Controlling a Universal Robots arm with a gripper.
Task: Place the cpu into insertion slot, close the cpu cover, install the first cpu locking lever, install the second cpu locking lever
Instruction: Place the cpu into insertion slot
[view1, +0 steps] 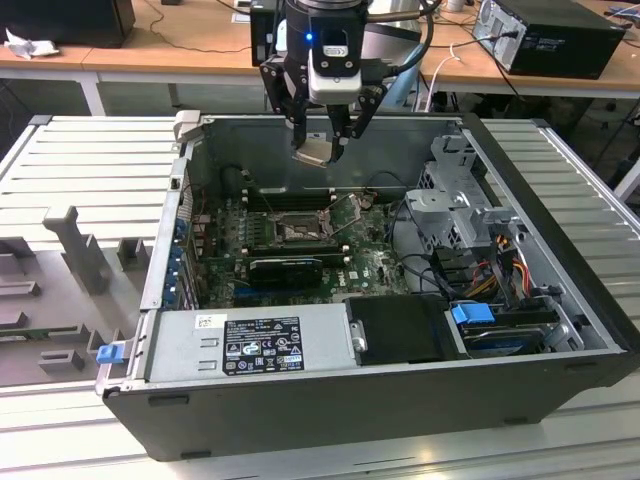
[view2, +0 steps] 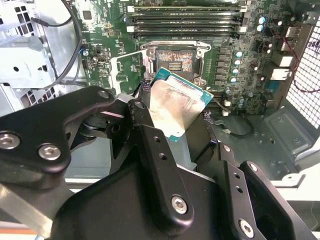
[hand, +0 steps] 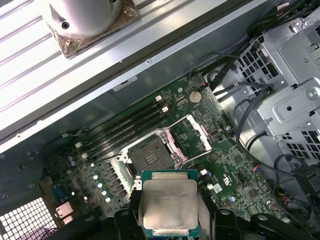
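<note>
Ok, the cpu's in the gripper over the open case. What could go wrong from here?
1. The gripper holds the cpu by its edges, well above the insertion slot; a slip could drop it onto the slot's bare contacts.
2. In the second wrist view the cpu looks tilted against the slot, so it might seat askew.
3. The cpu cover stands open beside the slot; the gripper could catch it.

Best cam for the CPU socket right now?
First wrist view: the socket lies open, nearly unobstructed. In the second wrist view the held chip overlaps one edge of it. The exterior view shows it from afar, deep inside the case.
</note>
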